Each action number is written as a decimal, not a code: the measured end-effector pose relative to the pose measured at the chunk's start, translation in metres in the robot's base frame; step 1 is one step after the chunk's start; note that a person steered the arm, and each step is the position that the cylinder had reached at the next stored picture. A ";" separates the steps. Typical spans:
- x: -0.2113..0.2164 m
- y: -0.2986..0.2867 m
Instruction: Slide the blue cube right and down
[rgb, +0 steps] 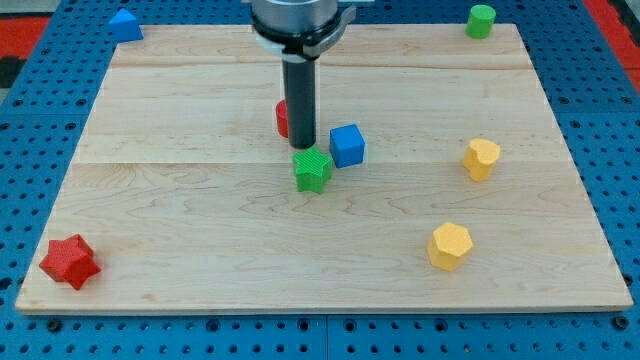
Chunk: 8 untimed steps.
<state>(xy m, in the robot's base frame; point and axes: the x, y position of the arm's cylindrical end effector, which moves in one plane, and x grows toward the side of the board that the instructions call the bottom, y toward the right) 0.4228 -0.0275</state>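
Tool-less rod: my tip sits just left of the blue cube, above the green block.

Bright, even overhead light; sharp across nearly the whole view.

The wooden board is evenly lit with no hard glare, only a mild pale sheen toward the view's top. Shadows are soft and short, hugging each block's base, as under the blue cube and the green block. The rod's upper housing at the view's top looks slightly blurred.
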 end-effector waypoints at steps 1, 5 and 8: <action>0.046 0.020; 0.022 0.049; -0.032 0.022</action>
<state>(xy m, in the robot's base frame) 0.3912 -0.0059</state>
